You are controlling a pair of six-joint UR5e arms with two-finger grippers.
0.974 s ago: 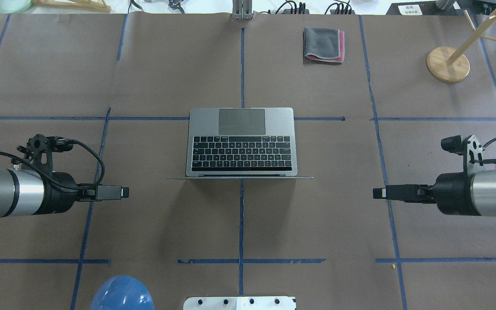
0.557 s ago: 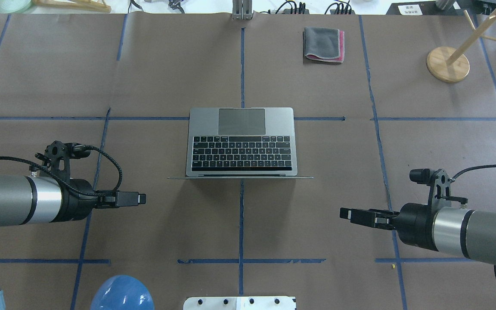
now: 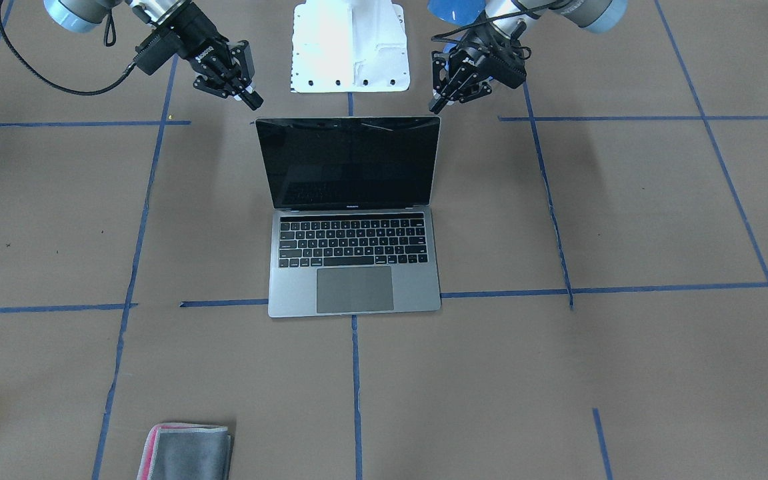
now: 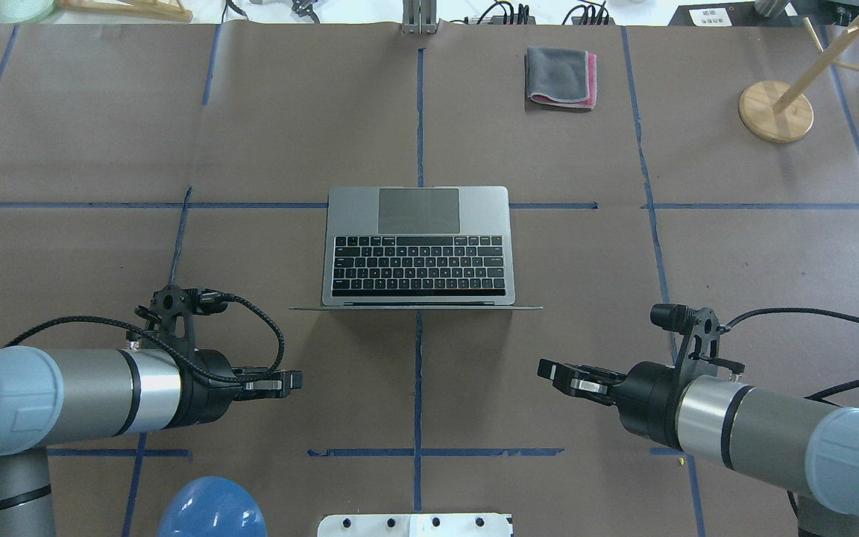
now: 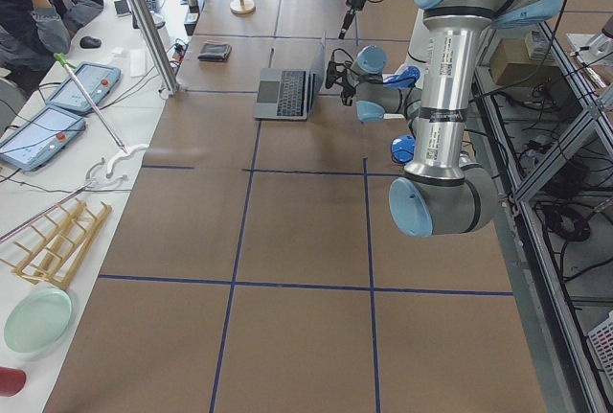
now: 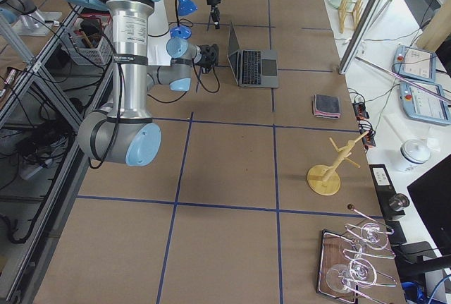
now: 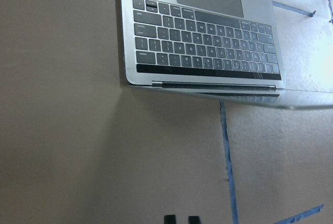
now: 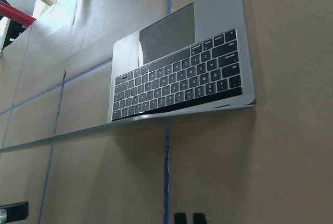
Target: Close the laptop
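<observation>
The left fingers [image 4: 291, 380] and right fingers [image 4: 551, 369] are each nearly pressed together and hold nothing. They hang behind the laptop [image 4: 418, 246], one off each lid corner. The laptop stands open mid-tabletop [image 4: 288, 134]. It is probably stiff, slick metal with fragile glass, so push the lid's top edge.

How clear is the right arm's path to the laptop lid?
Probably yes: the right claw hovers behind the upright lid of the laptop, near its corner, not touching, with nothing visible between them.
</observation>
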